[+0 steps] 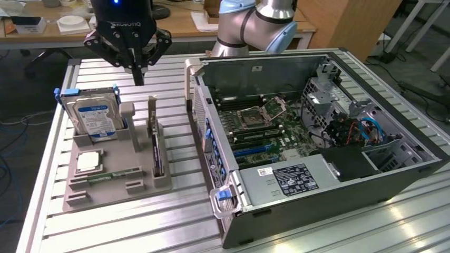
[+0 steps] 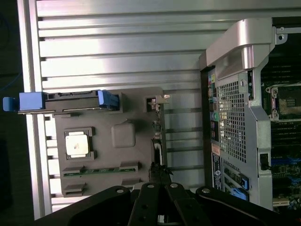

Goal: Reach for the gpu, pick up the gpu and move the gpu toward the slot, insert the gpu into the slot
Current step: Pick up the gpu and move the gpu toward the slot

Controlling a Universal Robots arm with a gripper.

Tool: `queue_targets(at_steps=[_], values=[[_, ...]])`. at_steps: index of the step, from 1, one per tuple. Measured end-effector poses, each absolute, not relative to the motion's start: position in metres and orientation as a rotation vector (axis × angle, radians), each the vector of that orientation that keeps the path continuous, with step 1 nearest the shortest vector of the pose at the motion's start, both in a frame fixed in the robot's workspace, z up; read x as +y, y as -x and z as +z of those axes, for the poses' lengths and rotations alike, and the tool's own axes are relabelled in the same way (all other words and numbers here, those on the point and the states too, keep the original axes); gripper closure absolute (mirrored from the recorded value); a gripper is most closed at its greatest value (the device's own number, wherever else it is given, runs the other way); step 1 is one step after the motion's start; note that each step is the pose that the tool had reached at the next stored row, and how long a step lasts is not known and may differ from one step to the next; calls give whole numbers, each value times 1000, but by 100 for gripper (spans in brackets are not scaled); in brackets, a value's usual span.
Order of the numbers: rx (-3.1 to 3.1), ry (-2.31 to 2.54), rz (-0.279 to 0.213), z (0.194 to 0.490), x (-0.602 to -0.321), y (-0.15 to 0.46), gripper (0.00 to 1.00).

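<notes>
Upper left in the exterior view, the black gripper (image 1: 138, 78), its upside-down white lettering apparently reading Robotiq, hangs above the grey tray (image 1: 116, 155) with fingers pressed together, holding nothing. The gpu (image 1: 157, 158) stands on edge in that tray, centre left, beside the open computer case (image 1: 338, 195). Print on the blue label of the hard drive (image 1: 97, 120) is too small to read.

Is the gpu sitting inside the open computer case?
No, the gpu stands on edge in the grey tray, outside the computer case.
</notes>
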State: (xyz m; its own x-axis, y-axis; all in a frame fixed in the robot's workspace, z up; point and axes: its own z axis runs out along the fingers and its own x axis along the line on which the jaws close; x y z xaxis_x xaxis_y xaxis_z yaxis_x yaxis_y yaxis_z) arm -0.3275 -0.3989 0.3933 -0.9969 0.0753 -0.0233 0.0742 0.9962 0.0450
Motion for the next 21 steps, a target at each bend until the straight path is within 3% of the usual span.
queue_targets(at_steps=[4, 6, 9, 12, 13, 17, 21], values=[[3114, -117, 69, 393, -399, 328, 89], [3114, -117, 69, 393, -399, 328, 77], [3114, -117, 69, 393, -399, 328, 71], [3114, -117, 69, 393, -399, 328, 53], [3114, -117, 69, 393, -399, 327, 53], [3114, -116, 69, 393, -399, 328, 35], [3117, -50, 69, 393, -399, 328, 35]])
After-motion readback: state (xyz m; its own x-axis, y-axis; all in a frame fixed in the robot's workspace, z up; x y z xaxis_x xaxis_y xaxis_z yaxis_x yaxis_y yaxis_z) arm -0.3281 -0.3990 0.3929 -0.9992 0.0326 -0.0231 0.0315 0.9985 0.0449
